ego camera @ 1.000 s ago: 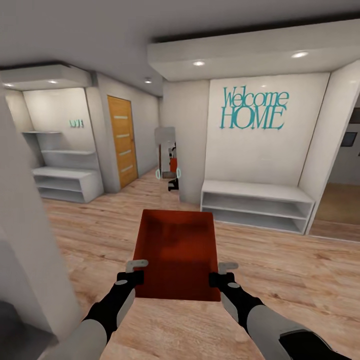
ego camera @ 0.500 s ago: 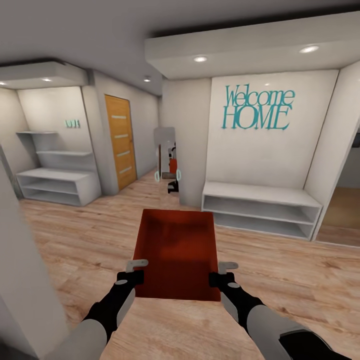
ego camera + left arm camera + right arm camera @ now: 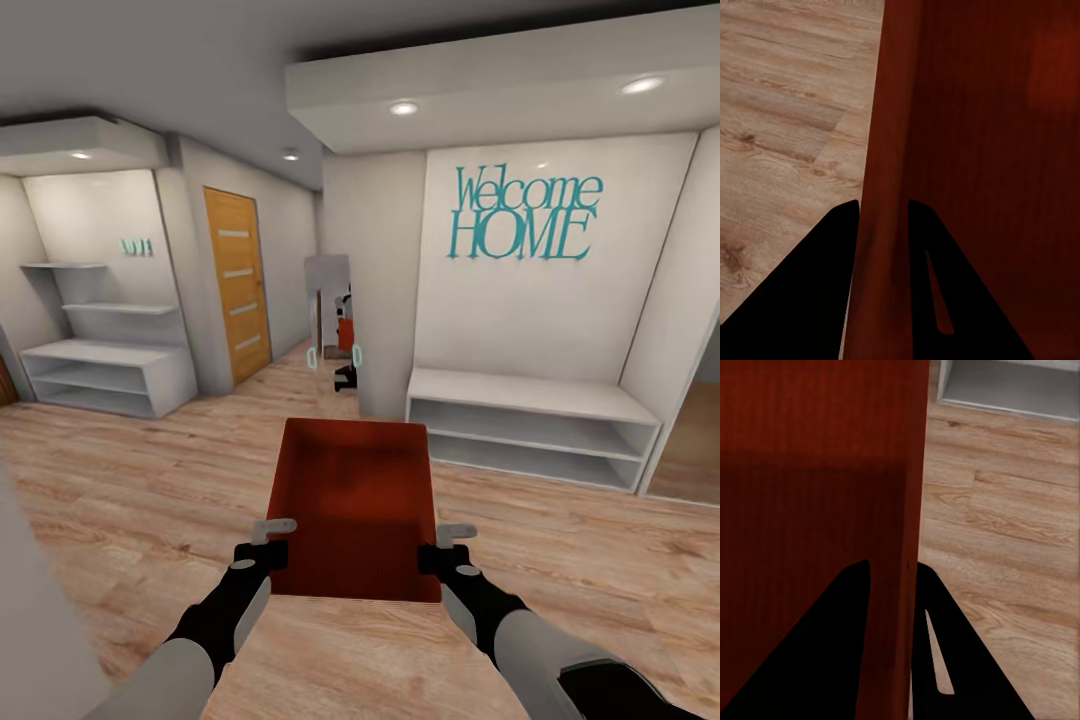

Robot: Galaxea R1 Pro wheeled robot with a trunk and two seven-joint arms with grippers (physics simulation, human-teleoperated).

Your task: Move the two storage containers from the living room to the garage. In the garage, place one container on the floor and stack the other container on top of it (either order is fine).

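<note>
L gripper (image 3: pixel 272 541) + R gripper (image 3: pixel 446 547) clamped, arms fwd.

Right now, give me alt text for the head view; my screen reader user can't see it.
Both grippers, left gripper and right gripper, hold an orange-red storage container by its side walls above a light wood-plank floor. Ahead stands a white wall with teal "Welcome HOME" lettering over a low white shelf bench; a wooden door is further left.

Both forearms pale grey, smooth, rounded. Wrists black, jointed. Left gripper (image 3: pixel 272 537) and right gripper (image 3: pixel 448 542): black fingers.
</note>
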